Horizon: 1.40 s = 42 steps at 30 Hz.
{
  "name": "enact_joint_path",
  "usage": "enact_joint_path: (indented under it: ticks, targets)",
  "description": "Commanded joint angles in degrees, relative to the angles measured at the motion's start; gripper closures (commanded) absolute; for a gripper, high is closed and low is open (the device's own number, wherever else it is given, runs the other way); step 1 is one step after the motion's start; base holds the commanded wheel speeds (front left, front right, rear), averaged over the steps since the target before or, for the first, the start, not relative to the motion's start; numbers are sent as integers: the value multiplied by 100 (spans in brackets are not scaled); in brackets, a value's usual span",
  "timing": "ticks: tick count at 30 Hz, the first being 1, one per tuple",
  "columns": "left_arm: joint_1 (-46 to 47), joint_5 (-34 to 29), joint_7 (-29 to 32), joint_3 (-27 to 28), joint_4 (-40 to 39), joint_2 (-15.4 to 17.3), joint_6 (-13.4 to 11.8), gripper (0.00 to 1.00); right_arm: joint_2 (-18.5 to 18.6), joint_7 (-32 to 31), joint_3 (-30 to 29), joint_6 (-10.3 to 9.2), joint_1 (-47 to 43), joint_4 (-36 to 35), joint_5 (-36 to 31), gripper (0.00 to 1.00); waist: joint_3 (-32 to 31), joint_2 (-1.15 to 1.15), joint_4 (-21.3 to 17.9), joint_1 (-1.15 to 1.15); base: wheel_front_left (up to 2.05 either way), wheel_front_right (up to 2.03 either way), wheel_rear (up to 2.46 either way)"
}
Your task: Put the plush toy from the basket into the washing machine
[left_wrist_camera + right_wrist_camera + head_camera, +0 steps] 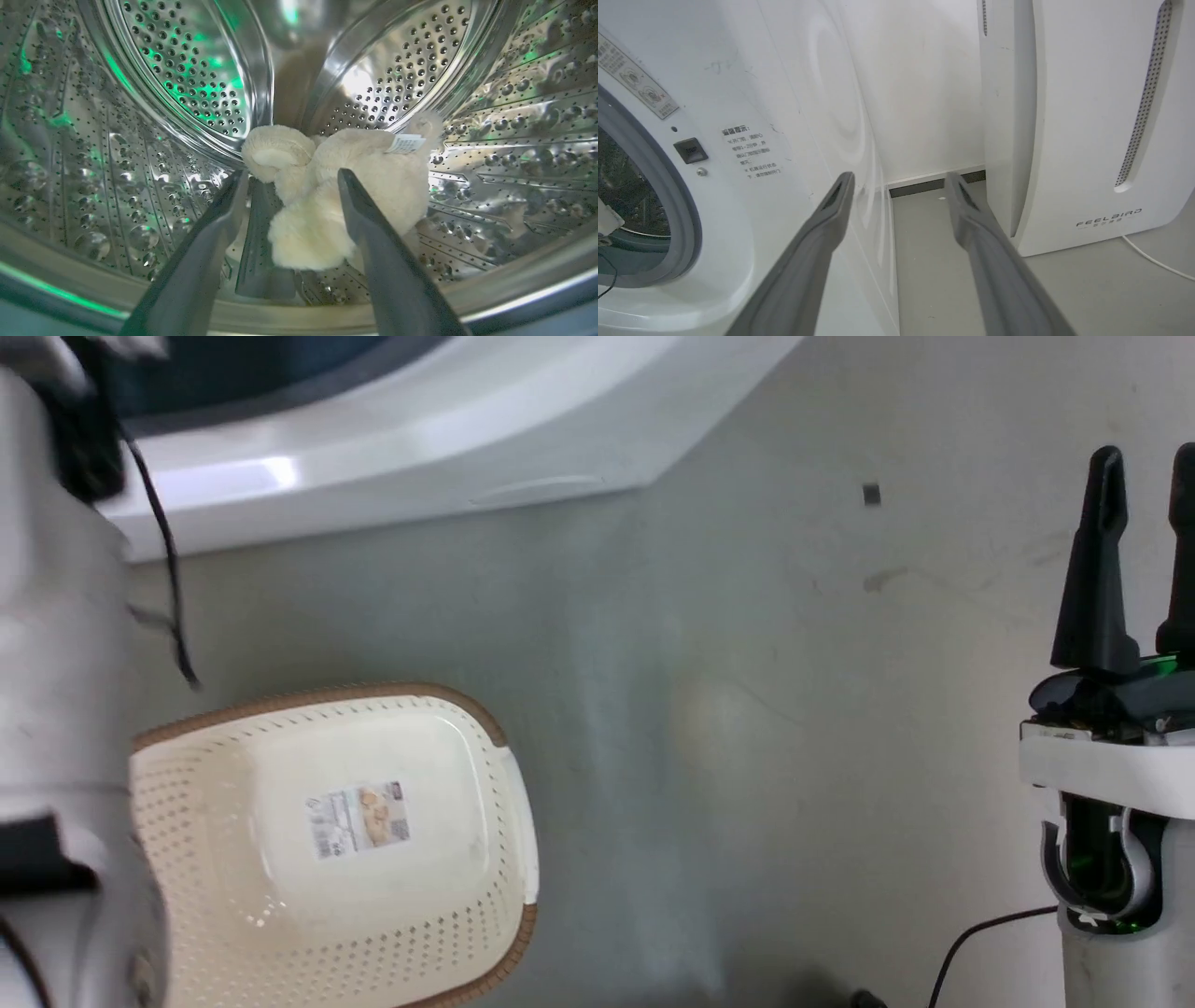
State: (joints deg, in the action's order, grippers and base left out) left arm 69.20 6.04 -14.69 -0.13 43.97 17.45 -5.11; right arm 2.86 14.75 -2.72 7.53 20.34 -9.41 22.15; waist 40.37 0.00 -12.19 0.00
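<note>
Inside the shiny perforated steel drum (187, 70) of the white washing machine (784, 84), the fluffy cream plush toy (327, 196) lies, apparently released, between the left gripper's (292, 173) wide-spread fingers. Beside the machine, the right gripper (900, 176) hangs open and empty. Next: withdraw the left arm.

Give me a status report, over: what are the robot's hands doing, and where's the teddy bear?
Left gripper open, inside the drum. Right gripper open, outside by the washing machine. Teddy bear lying in drum, ungripped. No obstruction seen.
</note>
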Motion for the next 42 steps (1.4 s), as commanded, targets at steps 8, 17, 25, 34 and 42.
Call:
enact_joint_path:
  ticks: [8,17,25,34,42]
  targets:
    - [-1439,-93,-30,107,-984,-410,-128,0,1,25,-45,-4,-314,143,-268,0,-836,0,397,0,0,0,0]
    - [-2906,-238,-30,145,-1967,-806,-164,0,1,25,-122,-4,-722,282,-553,0,-1657,0,740,0,0,0,0]
    - [-4152,-375,-30,32,-2580,-1055,-108,0,1,25,-115,-4,-1213,414,-757,0,-2368,0,988,0,0,0,0]
    - [-5387,-394,-30,-5,-2988,-1194,-35,0,1,25,-139,-4,-1756,572,-925,0,-3160,0,1132,0,0,0,0]
    - [-6241,-427,-30,-85,-3196,-1280,13,0,1,25,-154,-4,-2204,719,-1093,0,-3681,0,1260,0,0,0,0]
